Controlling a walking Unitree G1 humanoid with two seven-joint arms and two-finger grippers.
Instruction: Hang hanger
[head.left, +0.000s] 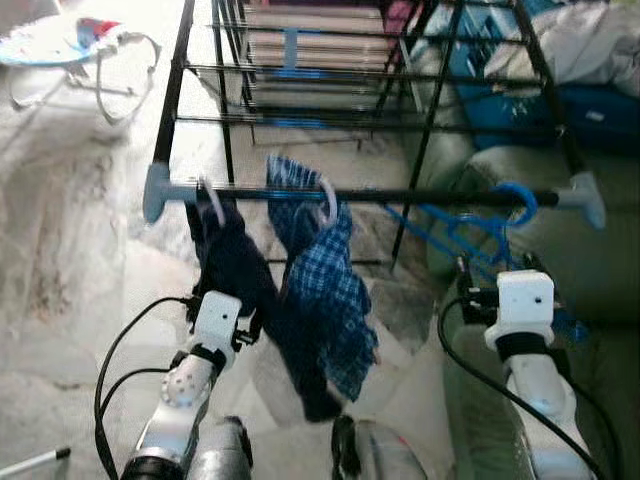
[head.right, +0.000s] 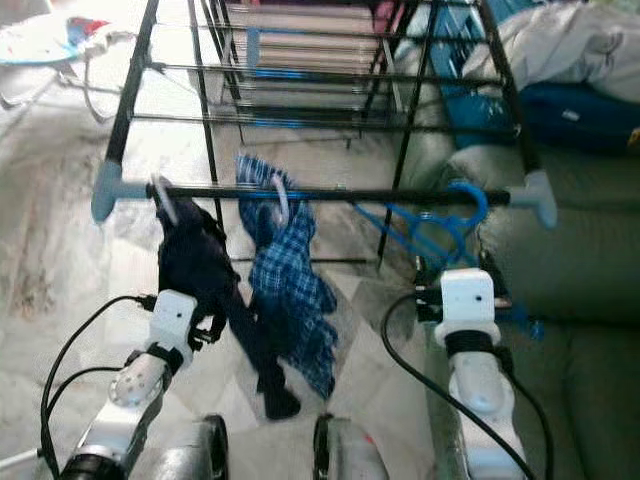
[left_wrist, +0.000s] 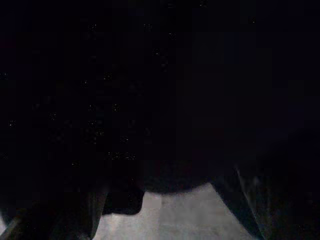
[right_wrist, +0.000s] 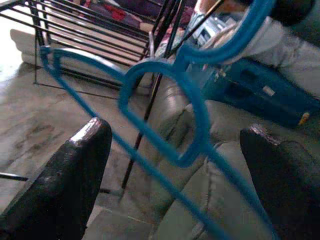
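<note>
Left wrist view nearly black, hiding almost everything behind dark cloth (left_wrist: 150, 100). Blue hanger (right_wrist: 165, 115) running off the frame's edges. Left gripper (head.left: 222, 300) fingers buried in the dark garment (head.left: 235, 265). Drying rack (head.left: 380, 195) cut off at the top edge.

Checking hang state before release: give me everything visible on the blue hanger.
The blue hanger looks like thin plastic and carries no clothes. Its hook is looped over the black rail near the rail's right end, and its body slants down to the right. The right gripper is open, its fingers either side of the hanger's neck, not touching.
</note>
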